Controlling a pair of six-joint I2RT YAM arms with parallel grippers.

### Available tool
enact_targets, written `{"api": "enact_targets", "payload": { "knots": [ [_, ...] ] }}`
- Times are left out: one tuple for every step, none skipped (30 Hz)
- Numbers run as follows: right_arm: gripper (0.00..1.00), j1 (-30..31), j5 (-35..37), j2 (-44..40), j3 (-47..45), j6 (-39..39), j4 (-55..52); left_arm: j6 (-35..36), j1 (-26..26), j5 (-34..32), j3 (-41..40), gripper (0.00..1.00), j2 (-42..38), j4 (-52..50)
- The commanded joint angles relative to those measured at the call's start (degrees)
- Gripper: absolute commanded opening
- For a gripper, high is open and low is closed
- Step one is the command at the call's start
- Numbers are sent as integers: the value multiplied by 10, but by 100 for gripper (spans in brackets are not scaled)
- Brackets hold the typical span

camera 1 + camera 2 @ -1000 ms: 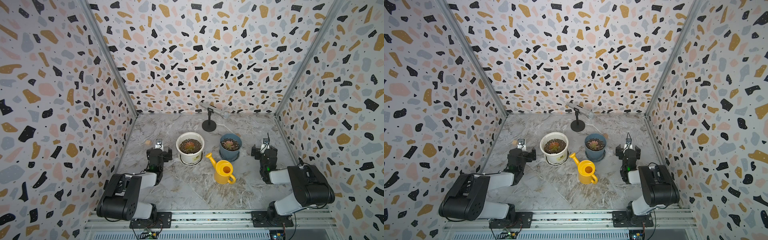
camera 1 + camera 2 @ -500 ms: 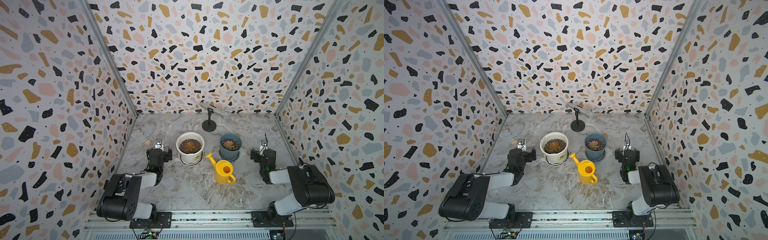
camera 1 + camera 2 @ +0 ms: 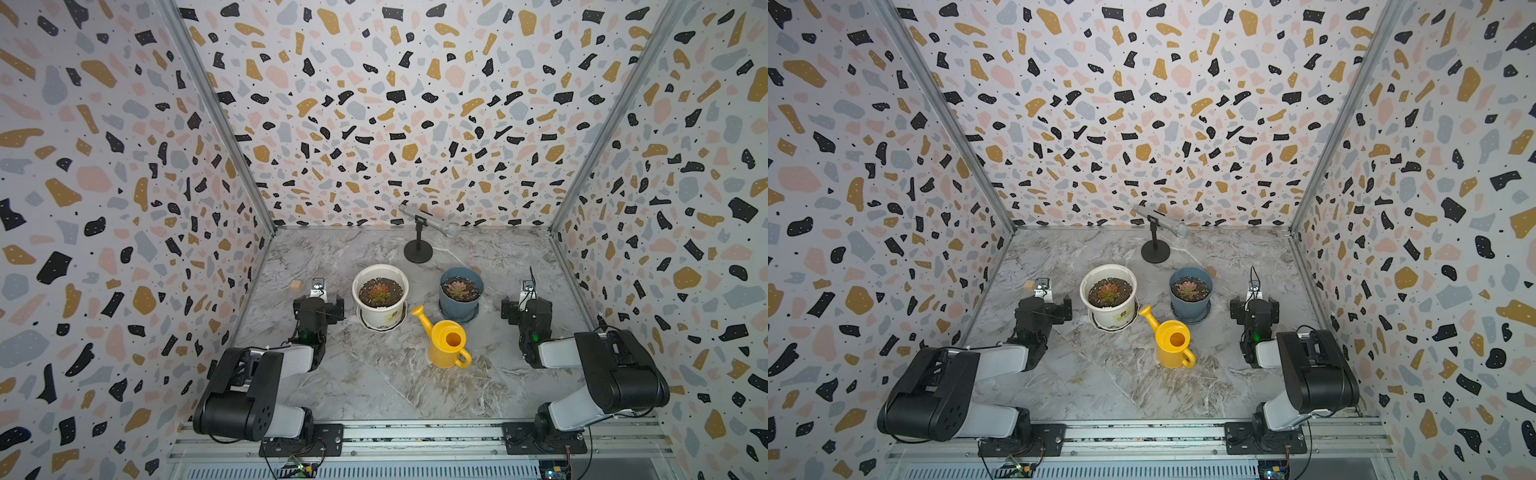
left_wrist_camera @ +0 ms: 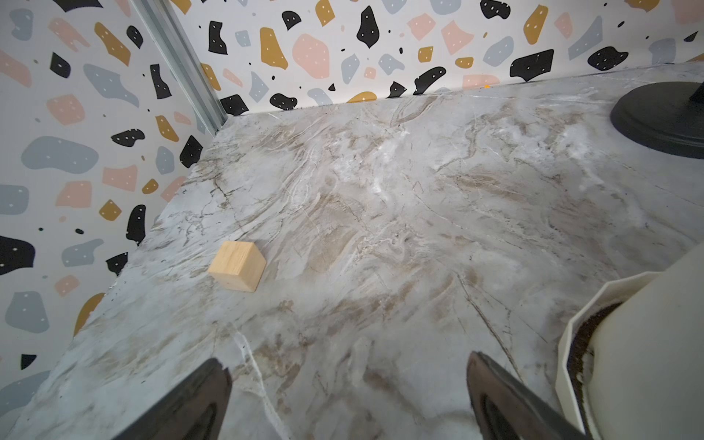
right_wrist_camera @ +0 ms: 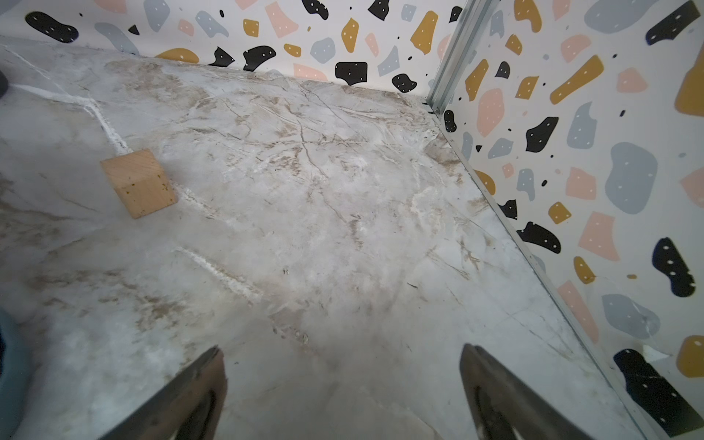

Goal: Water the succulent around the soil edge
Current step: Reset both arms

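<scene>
- The succulent (image 3: 457,289) stands upright in its blue-grey pot (image 3: 458,309) on the right half of the desk (image 3: 374,374). Its soil edge (image 3: 472,294) is a dark ring just inside the rim and looks dry, with nothing over it.
- The yellow watering can (image 3: 446,344) stands on the desk just in front of that pot, close to it but apart.
- The can's long axis runs diagonally. The spout (image 3: 419,315) points up and back toward the gap between the two pots, and the handle (image 3: 465,360) faces the front right.
- The white pot (image 3: 380,305), holding a similar rosette, stands left of the can and is not the target.
- The right fingers (image 5: 190,400) are spread wide and empty, low over bare desk beside the blue-grey pot and aimed at the back right corner. From them the can lies inward and back toward the robot.
- The left fingers (image 4: 503,404) are also apart and empty, beside the white pot, which stands between them and the target pot.
- The right arm looks nearer, and the handle is turned toward its side, so I judge it the likelier one to take the can.
- It would have to turn inward first.
</scene>
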Motion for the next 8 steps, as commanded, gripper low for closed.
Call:
{"api": "enact_targets", "payload": {
  "knots": [
    [100, -1, 4, -9, 8, 3, -3, -4, 2, 9, -3, 100, -2, 21],
    [100, -1, 4, -9, 9, 3, -3, -3, 2, 9, -2, 100, 0, 20],
    [100, -1, 4, -9, 9, 3, -3, -3, 2, 10, -1, 100, 0, 19],
    [100, -1, 4, -9, 9, 2, -3, -3, 2, 10, -1, 100, -1, 19],
    [100, -1, 4, -9, 9, 3, -3, -3, 2, 10, 0, 100, 0, 18],
    [100, -1, 4, -9, 9, 2, -3, -3, 2, 10, 0, 100, 1, 19],
    [100, -1, 4, -9, 8, 3, -3, -3, 2, 10, -1, 100, -1, 20],
    [100, -1, 4, -9, 9, 3, -3, -3, 2, 10, -4, 100, -3, 22]
  ]
}}
